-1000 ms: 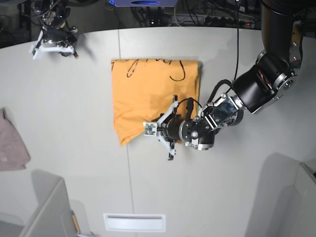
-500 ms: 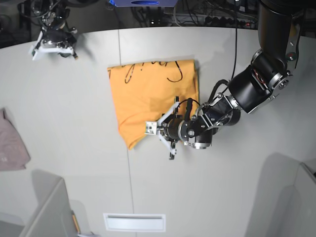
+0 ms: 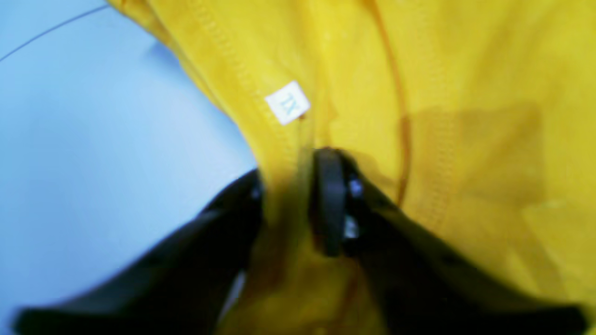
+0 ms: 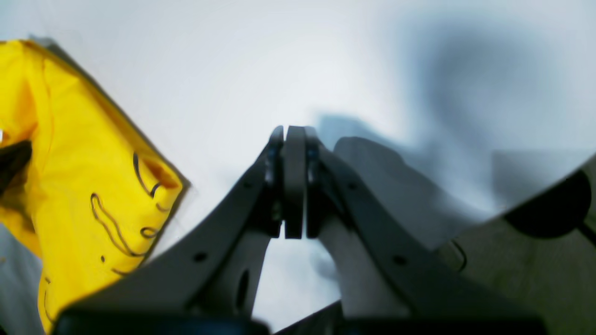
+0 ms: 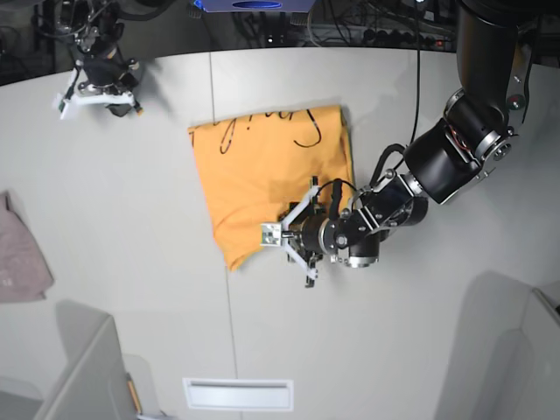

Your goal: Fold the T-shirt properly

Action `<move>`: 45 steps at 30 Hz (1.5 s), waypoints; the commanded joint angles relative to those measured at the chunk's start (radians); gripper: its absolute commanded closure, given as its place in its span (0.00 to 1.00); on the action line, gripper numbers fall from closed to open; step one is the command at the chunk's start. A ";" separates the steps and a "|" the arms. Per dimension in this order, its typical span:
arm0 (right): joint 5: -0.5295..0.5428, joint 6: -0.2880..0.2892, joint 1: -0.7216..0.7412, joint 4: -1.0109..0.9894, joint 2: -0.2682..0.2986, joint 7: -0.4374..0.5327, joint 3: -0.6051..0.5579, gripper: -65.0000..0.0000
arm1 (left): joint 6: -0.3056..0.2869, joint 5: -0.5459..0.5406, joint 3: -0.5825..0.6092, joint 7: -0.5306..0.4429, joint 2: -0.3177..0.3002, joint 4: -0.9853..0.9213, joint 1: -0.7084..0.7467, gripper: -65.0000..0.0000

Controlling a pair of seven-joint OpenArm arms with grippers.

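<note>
Orange-yellow cotton fills the space around the left fingers [image 3: 288,195]: the 2 black pads are pinched tight on a bunched edge of the T-shirt [image 5: 267,179], with a stitched seam running up from between them and a small white size tag [image 3: 287,102] just above. To their left lies bare pale counter [image 5: 131,262]. From the base view, the shirt sits folded on the counter, its black script lettering [image 5: 262,127] on the far side from those fingers, which grip its near edge. The right fingers [image 4: 293,181] are pressed flat together, holding nothing, up over the counter well apart from the shirt's lettered corner. A pale pink-grey cloth [image 5: 19,258] rests far off at the counter's edge.
</note>
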 commanded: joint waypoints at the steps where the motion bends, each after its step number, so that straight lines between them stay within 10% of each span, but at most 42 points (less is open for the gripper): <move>1: 0.000 0.015 -0.004 0.016 0.003 0.015 0.002 1.00 | 0.004 0.010 -0.010 0.009 -0.002 0.011 -0.030 0.57; 8: 0.000 0.018 0.008 0.000 0.002 0.015 0.002 1.00 | 0.004 0.008 -0.016 0.009 0.019 0.021 -0.070 0.12; 16: -0.002 0.033 0.020 -0.067 0.011 0.022 0.002 1.00 | 0.004 0.008 -0.274 0.068 0.016 0.169 -0.036 0.12; 23: -0.189 0.247 -0.004 -0.063 -0.024 0.153 0.007 1.00 | 0.004 0.007 -0.535 0.083 -0.013 0.417 0.174 0.13; 26: -0.262 0.372 -0.052 -0.061 -0.070 0.300 0.013 1.00 | 0.004 -0.041 -0.750 0.170 -0.024 0.560 0.341 0.26; 32: -0.345 0.520 -0.121 -0.069 -0.116 0.611 0.014 1.00 | 0.004 -0.145 -1.112 0.264 -0.024 0.798 0.648 1.00; 40: -0.379 0.523 -0.238 -0.061 -0.099 0.822 0.033 1.00 | 0.004 -0.266 -1.366 0.180 -0.024 0.861 0.972 1.00; 45: -0.379 0.523 -0.342 -0.077 -0.089 0.819 0.050 1.00 | 0.004 -0.300 -1.402 -0.305 -0.024 0.805 1.239 1.00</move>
